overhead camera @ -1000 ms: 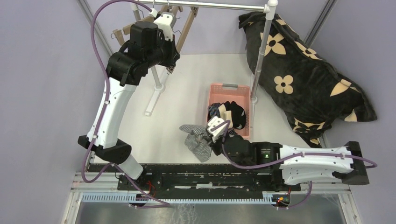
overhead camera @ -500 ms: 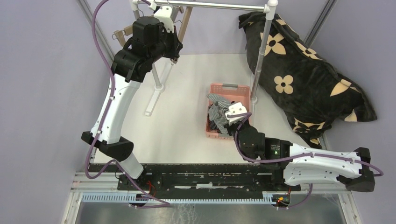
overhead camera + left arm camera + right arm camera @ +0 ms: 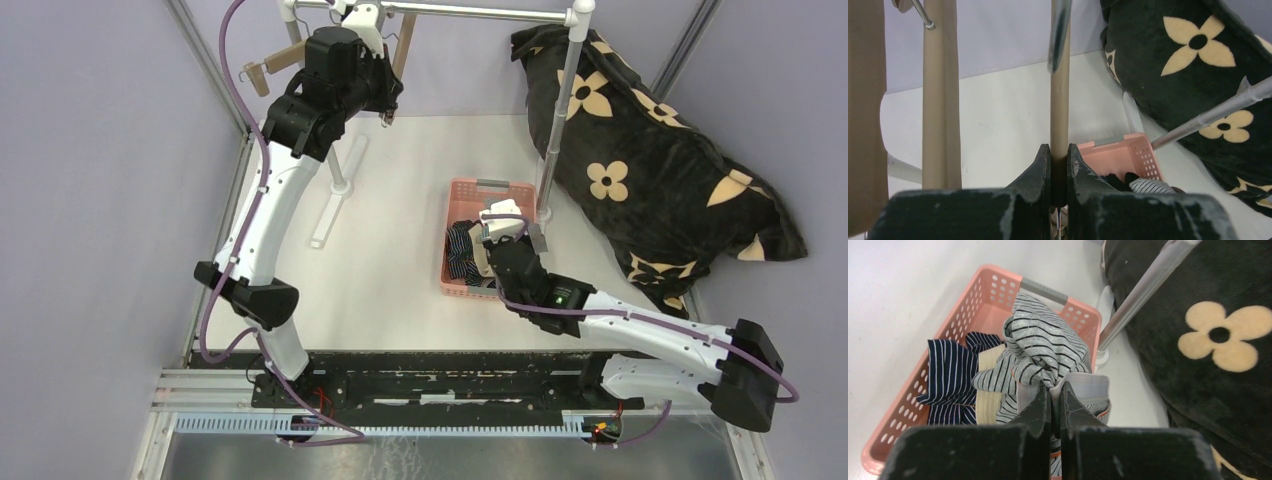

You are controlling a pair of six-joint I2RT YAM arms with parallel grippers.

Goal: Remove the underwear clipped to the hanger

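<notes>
- grey-and-white striped pair (image 3: 1045, 347): bunched into one crumpled bundle, over the pink basket (image 3: 979, 284), at its right side in the right wrist view. its long axis ran away from the fingertips toward the basket's grey handle (image 3: 1044, 291). its stripes curved with the folds.
- right gripper (image 3: 1055, 401): jaws pressed together on the near end of that bundle, with cloth pinched between the tips.
- navy pair (image 3: 950, 375): inside the basket along its left wall. its thin light stripes ran mostly lengthwise with the basket.
- black pair with beige waistband (image 3: 984, 390): inside the basket between the navy pair and the grey bundle. only the waistband showed clearly. whether the grey folds touched it could not be told.
- left gripper (image 3: 1059, 161): high at the rack, jaws clamped on a thin wooden hanger bar (image 3: 1059, 107) that stood upright in the left wrist view. no cloth was seen on it.
- rack pole (image 3: 1143, 287): slanted just beside the basket's far right corner.
- black flower-print cushion (image 3: 1198, 340): lay to the right of the pole on the white table (image 3: 908, 285).
</notes>
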